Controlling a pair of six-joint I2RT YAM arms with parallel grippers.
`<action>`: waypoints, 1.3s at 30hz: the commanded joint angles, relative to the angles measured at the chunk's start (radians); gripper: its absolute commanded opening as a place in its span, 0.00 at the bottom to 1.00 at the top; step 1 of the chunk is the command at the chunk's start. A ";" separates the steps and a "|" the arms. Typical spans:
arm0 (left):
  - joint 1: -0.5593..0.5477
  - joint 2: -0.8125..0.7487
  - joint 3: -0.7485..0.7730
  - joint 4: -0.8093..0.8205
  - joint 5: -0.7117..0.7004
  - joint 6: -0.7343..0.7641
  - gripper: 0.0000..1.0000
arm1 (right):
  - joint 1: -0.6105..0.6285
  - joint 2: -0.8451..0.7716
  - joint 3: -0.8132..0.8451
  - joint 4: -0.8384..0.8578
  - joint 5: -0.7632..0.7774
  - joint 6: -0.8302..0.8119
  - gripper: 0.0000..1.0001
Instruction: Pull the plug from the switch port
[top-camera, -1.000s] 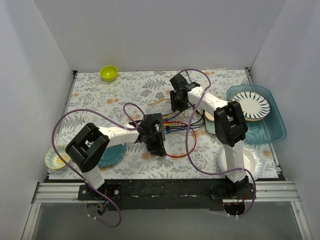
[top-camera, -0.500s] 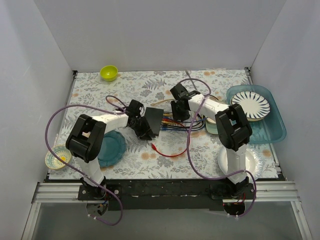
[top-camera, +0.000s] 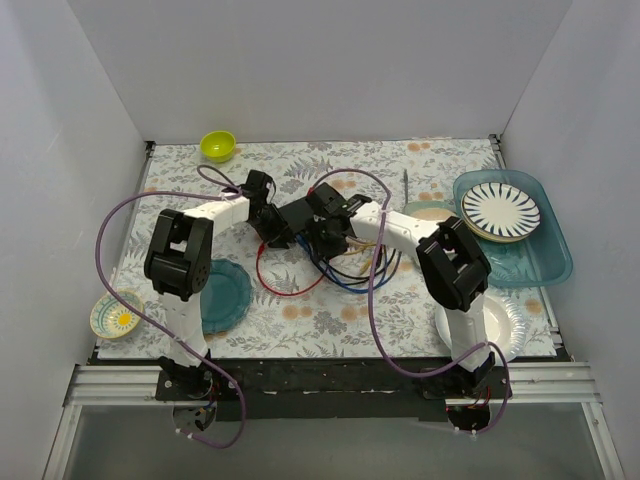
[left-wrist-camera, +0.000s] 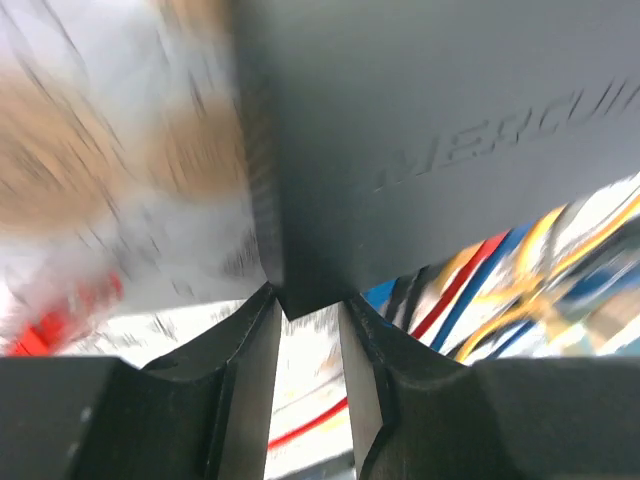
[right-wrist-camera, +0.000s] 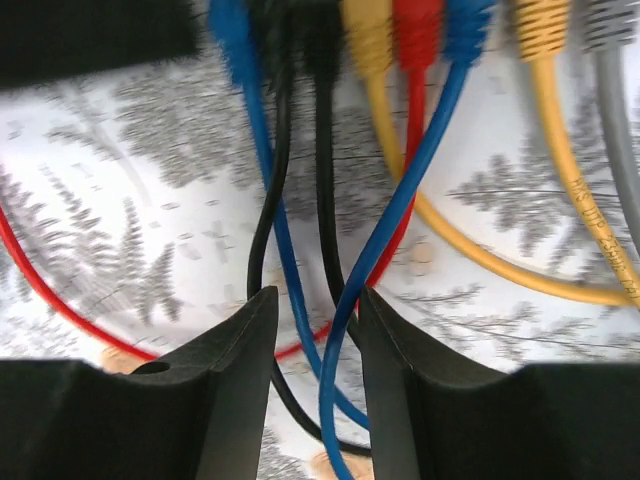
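Floral-patterned counter (top-camera: 330, 322): no change noted.

Dark grey switch (top-camera: 298, 214): over the last second it has travelled from just below the middle of the overhead frame to the upper centre. It now lies between the two grippers.

Left gripper (left-wrist-camera: 308, 300): it has moved up the frame along with the switch. Its jaws are narrow, with one corner of the box seated between the fingertips, so it reads as holding the switch.

Right gripper (right-wrist-camera: 318, 300): it has come down and to the left, arriving at the socket edge of the box. Its jaws are partly apart, straddling a black cable (right-wrist-camera: 322, 200) and a blue cable (right-wrist-camera: 370, 250) without pinching either.

Red cable (top-camera: 283, 288): formerly looped at lower centre, it showed what looked like a loose end half a second ago. It now lies as a loop left of centre, below the switch. Whether that end is free cannot be told at present.

Row of plugs (right-wrist-camera: 400, 25): blue, black, yellow, red, blue, yellow and grey heads sit along the top edge of the right wrist view, apparently still seated.

Assessment: the box has been repositioned and braced. The right gripper is lined up on cables rather than on a plug head, so extraction is judged outstanding.
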 joint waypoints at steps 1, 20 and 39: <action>0.050 0.020 0.080 0.013 -0.115 0.026 0.29 | 0.048 -0.002 0.055 -0.029 -0.149 0.049 0.46; 0.097 -0.260 -0.102 0.022 -0.110 0.041 0.29 | -0.232 -0.064 0.020 -0.045 0.009 0.011 0.47; 0.090 -0.198 -0.262 0.093 0.003 0.046 0.29 | 0.113 -0.298 -0.339 0.040 -0.045 0.181 0.41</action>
